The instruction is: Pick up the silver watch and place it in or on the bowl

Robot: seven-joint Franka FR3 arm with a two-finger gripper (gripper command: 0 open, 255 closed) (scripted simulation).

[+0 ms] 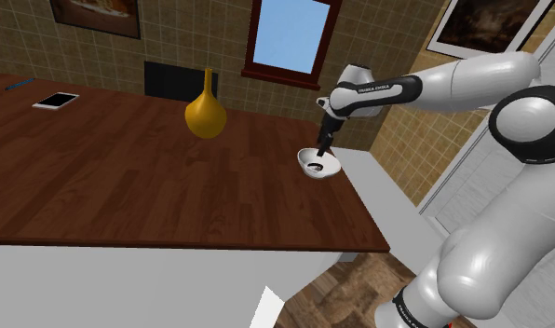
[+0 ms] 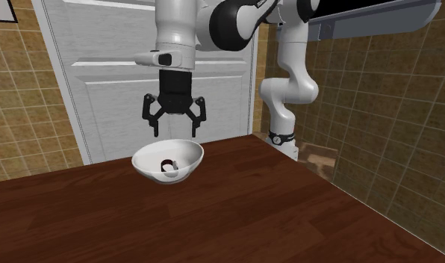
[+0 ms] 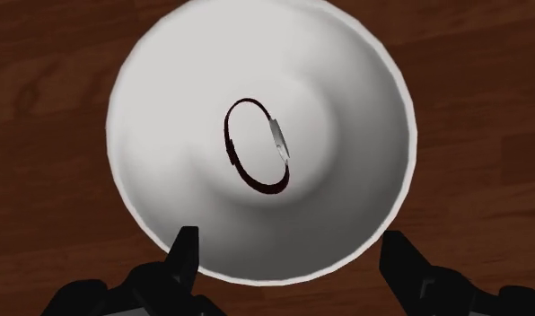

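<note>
**Watch in bowl, gripper empty above it**

Shoulder view: the gripper (image 1: 325, 142) hangs just above a white bowl (image 1: 304, 157) near the table's (image 1: 127, 186) far corner. A dark loop inside the bowl is the watch (image 1: 317, 168). A yellow vase (image 1: 205, 112) and a tablet (image 1: 55, 100) stand well apart from it. You can make out lettering on the forearm's dark band, but it is too small to read reliably.

Second exterior view: the fingers (image 2: 155, 128) are spread wide with nothing between them, their tips just clear of the bowl's rim. The watch sits low on the bowl's bottom.

Wrist view: the watch lies straight ahead of the gripper, near the bowl's centre. It has a dark-red band and a silver case on one long side. The loop's long axis runs roughly crosswise to the line joining the fingers, a little slanted. You can read no brand on the case.

Judgement: the placement looks done. Your next move is likely a straight lift away.
</note>
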